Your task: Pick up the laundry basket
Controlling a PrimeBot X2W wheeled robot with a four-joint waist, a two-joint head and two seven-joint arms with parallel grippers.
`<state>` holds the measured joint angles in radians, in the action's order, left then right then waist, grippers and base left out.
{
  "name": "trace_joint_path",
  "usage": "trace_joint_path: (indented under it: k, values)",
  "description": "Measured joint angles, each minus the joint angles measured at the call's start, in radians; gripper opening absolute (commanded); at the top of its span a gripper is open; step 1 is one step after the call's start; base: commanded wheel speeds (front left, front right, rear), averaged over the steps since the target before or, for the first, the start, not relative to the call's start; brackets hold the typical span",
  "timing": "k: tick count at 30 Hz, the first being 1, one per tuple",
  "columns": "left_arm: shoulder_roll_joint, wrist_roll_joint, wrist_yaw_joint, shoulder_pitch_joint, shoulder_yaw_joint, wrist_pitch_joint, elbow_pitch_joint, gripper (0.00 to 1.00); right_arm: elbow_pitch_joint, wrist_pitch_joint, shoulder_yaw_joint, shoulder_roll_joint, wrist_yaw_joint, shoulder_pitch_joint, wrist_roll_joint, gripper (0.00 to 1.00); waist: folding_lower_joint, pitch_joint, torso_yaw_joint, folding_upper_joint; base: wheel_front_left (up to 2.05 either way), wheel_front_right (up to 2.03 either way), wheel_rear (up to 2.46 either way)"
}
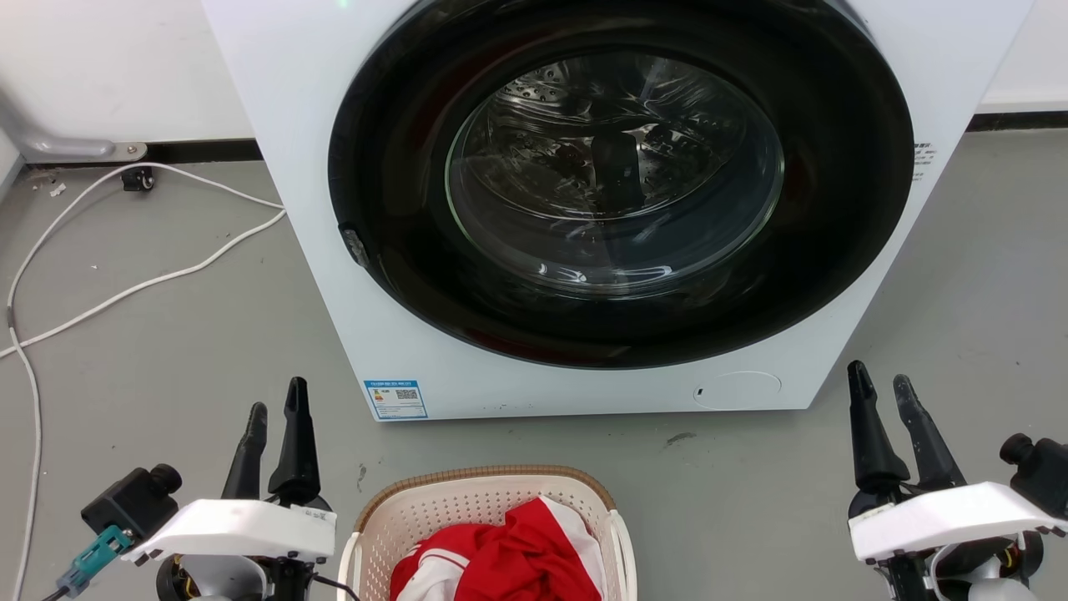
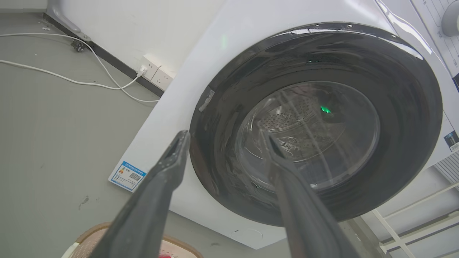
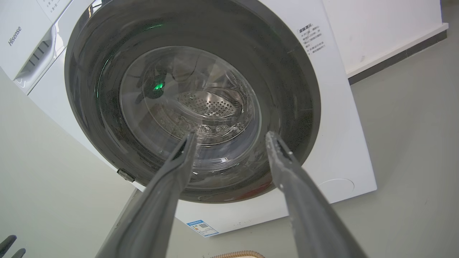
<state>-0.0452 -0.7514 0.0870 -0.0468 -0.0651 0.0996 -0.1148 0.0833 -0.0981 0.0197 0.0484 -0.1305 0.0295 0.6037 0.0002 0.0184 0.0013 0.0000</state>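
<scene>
My left pincer hangs released, fingers spread, gripping nothing, just left of the cream perforated plastic laundry basket. The basket stands on the grey floor between my arms, before the white front-loading washer, with red-and-white cloth heaped inside. My right pincer is likewise released, farther out. Both flank the white side handles, probably for a two-sided lift, though the frame edge cuts them.
</scene>
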Motion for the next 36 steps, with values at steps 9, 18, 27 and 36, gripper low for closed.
trace_joint_path:
  k: [9,18,27,36]
  values:
    - [0.000,0.110,0.001,0.005,0.002,0.025,0.008,1.00,-0.013,-0.026,-0.008,0.000,0.000,-0.010,-0.124,1.00,-0.0001,0.004,-0.002,0.0000,0.00,0.00,0.00]
    - [-0.001,0.215,0.001,0.013,0.004,0.048,0.017,1.00,-0.031,-0.051,-0.016,0.000,0.000,-0.018,-0.244,1.00,-0.0001,0.006,-0.004,0.0000,0.00,0.00,0.00]
    - [-0.001,0.311,0.001,0.020,0.008,0.072,0.020,1.00,-0.039,-0.072,-0.015,0.000,0.000,-0.028,-0.349,1.00,-0.0002,0.008,-0.002,0.0000,0.00,0.00,0.00]
    - [-0.002,0.389,0.001,0.023,0.012,0.090,0.022,1.00,-0.054,-0.093,-0.013,0.000,0.000,-0.031,-0.440,1.00,-0.0001,0.009,0.000,0.0000,0.00,0.00,0.00]
